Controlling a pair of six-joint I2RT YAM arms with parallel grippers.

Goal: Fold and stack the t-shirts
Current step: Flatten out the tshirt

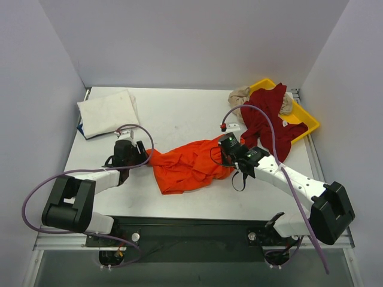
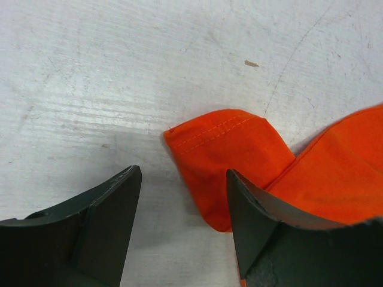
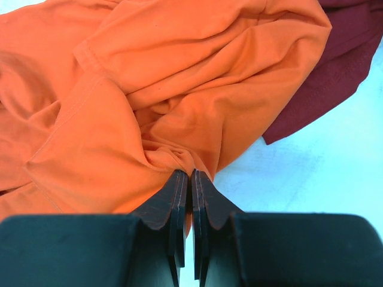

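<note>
Left wrist view: orange t-shirt [image 2: 230, 161] sleeve lies between spread left gripper [image 2: 182, 173] fingers; right gripper [image 3: 190, 174] pinches it

a robotics lab cell: a scuffed white desk [image 1: 179, 113] boxed in by plain white panels [image 1: 191, 42], a cabled left arm [image 1: 102, 178] and right arm [image 1: 293, 179] bolted to its metal frame [image 1: 197, 242].

The light is bright and even and comes from above. In the top view nothing is blurry. The table [image 3: 311, 173] looks pale blue and washed out in the right wrist view. A soft grey shadow lies under the left gripper [image 2: 182, 173]. The orange shirt [image 3: 149, 89] shows clear folds with small dark shadows.
</note>
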